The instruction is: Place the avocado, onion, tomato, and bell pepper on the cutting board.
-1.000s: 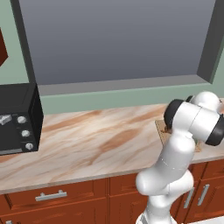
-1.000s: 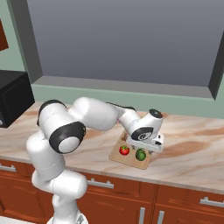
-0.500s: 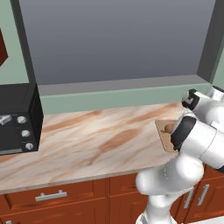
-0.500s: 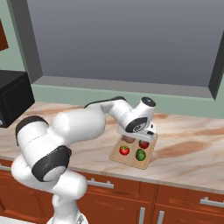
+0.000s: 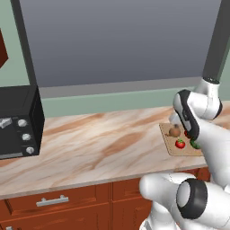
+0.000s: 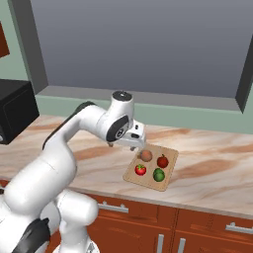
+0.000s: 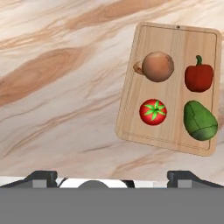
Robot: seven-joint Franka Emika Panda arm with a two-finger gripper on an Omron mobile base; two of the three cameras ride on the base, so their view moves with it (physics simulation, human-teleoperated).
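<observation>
The cutting board (image 7: 175, 48) lies on the marble counter with all four items on it. The tan onion (image 7: 157, 66) and the dark red bell pepper (image 7: 199, 78) sit in one row. The bright red tomato (image 7: 153, 111) and the green avocado (image 7: 199, 120) sit in the other. In the right base view the cutting board (image 6: 168, 177) holds the onion (image 6: 146, 155), bell pepper (image 6: 162, 161), tomato (image 6: 141, 169) and avocado (image 6: 158, 174). My gripper (image 6: 135, 142) hovers above the board's left edge, open and holding nothing. Its fingertips (image 7: 41, 177) stand wide apart.
A black toaster oven (image 5: 18, 121) stands at the counter's far left. A green window ledge (image 6: 163, 101) runs behind the counter. The counter's front edge (image 6: 148, 200) lies just in front of the board. Bare marble (image 5: 99, 143) stretches left of the board.
The arm has swung, and the open gripper has risen and drifted left from over the board's middle to its left edge. The four items have stayed in place.
</observation>
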